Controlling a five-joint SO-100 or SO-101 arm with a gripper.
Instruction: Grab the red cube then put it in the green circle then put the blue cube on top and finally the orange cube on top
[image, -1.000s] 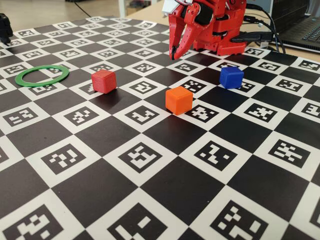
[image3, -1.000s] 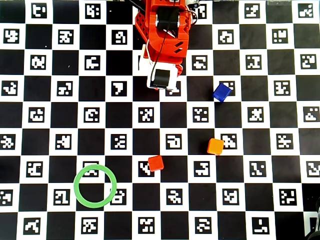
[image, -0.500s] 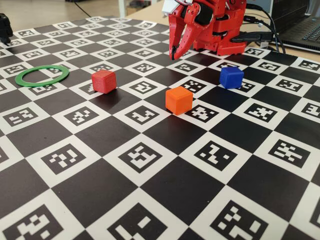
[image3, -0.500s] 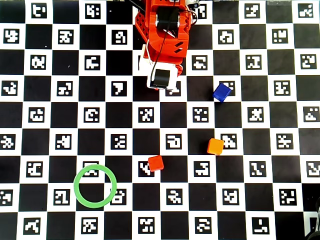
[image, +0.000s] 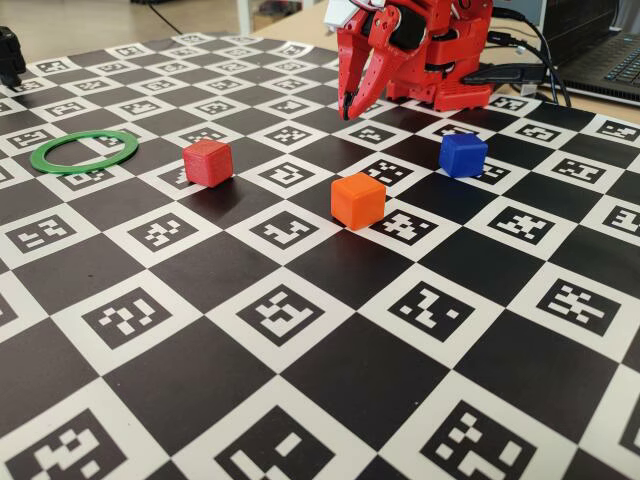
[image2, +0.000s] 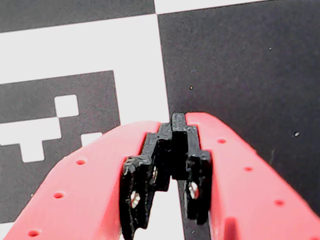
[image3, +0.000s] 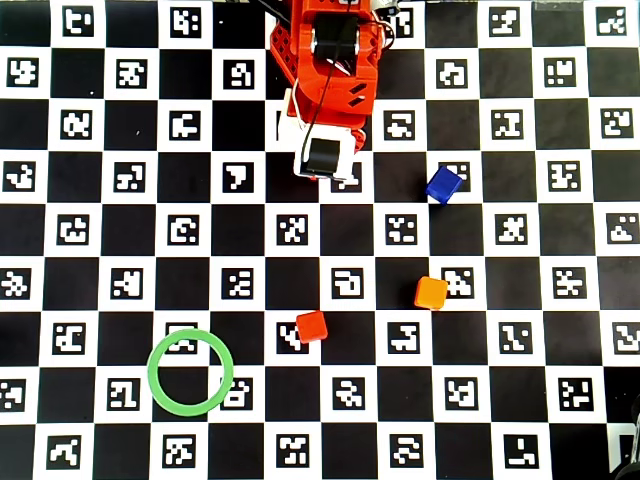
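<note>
While your gripper hangs folded near the arm's base with its jaws pressed together on nothing, as the wrist view shows, the red cube sits well out on the board, apart from everything else. From above, the red cube lies almost straight ahead of the arm, far down the board and only slightly off the arm's line, so your first reach looks like a long forward extension with little base swing. The green ring lies beyond it, lower and to the left in that view, empty, its middle showing the board. The orange cube and blue cube sit to the right, the blue nearest the base; neither blocks the path. All three cubes are small matte plastic blocks with softened edges, and the red one rests slightly turned against the squares, so you will probably need to rotate the wrist to meet flat faces. The ring is thin and flat and could slide if nudged. The board is smooth, printed in black and white marker squares.
</note>
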